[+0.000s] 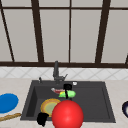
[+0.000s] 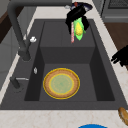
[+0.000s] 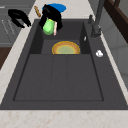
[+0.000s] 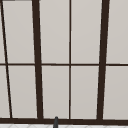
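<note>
The right hand (image 1: 67, 89) holds a corn cob in a green husk (image 1: 67, 94) in the air above the sink (image 1: 105, 100), with its fingers curled around the top of it. In the left side view the corn (image 2: 79, 29) has a yellow centre and a separate thin pink piece beside it, and the hand (image 2: 76, 13) covers its upper end. In the right side view the same hand (image 3: 52, 13) is over the corn (image 3: 48, 26), at the far part of the basin.

Under the corn, on the bottom of the sink, a yellow plate (image 2: 61, 83) with a greenish middle lies flat. It is the one thing that lies in the basin, and nothing lies on it.

The left hand (image 1: 42, 118) hangs at the front edge of the sink, near the plate (image 1: 50, 106). In the left side view its fingers (image 2: 117, 57) are bent but they hold nothing.

A red ball (image 1: 67, 115) shows at the front, between the hands. The faucet (image 1: 56, 71) stands behind the sink. On the counter to the left there is a blue dish (image 1: 7, 102) and a long brown loaf of bread; at the right edge a dark bowl (image 1: 125, 109). No writing can be read on any thing
</note>
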Controlling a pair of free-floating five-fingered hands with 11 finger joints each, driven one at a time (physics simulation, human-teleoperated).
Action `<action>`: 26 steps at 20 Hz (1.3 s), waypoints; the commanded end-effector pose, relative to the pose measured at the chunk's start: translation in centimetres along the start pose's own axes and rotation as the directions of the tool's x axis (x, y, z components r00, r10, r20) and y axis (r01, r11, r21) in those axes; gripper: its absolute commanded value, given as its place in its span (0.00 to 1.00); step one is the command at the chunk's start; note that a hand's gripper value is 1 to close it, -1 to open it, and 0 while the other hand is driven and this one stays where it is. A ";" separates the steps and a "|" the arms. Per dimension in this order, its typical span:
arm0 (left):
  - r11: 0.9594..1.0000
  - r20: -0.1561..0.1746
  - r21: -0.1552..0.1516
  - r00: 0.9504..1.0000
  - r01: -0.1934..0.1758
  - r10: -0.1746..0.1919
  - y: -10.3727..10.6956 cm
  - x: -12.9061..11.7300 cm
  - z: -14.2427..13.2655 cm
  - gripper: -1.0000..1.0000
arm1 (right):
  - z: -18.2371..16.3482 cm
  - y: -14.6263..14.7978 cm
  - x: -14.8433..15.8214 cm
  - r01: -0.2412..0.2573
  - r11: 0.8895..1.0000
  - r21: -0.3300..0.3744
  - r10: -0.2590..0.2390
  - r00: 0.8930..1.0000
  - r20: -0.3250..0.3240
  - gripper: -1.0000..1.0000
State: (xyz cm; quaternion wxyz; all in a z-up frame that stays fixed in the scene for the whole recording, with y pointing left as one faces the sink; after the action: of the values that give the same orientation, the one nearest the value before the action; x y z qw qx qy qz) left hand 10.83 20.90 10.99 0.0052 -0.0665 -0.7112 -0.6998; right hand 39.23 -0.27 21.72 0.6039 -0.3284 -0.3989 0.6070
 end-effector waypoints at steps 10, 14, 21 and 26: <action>1.000 0.000 0.000 1.000 0.000 0.000 0.0 0.0 0.0 0.50 | 5.1 -0.9 -6.5 0.015 1.000 0.002 -0.015 1.000 0.001 1.00; 1.000 0.000 0.000 1.000 0.000 0.000 0.0 0.0 0.0 0.50 | 6.3 -1.3 -9.0 0.019 1.000 0.004 -0.019 1.000 0.010 1.00; 1.000 0.000 0.000 1.000 0.000 0.000 0.0 0.0 0.0 0.50 | 8.7 -1.4 -13.8 0.032 0.999 0.003 -0.032 0.999 0.014 1.00; 1.000 0.000 0.000 1.000 0.000 0.000 0.0 0.0 0.0 0.50 | 9.8 -1.5 -17.5 0.033 0.999 0.004 -0.033 0.999 0.017 1.00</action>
State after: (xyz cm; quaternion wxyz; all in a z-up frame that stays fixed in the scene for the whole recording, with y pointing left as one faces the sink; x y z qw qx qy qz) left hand 10.83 20.90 10.99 0.0052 -0.0665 -0.7112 -0.6998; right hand 32.64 -16.49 25.88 0.6084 -0.3195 -0.4042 0.6037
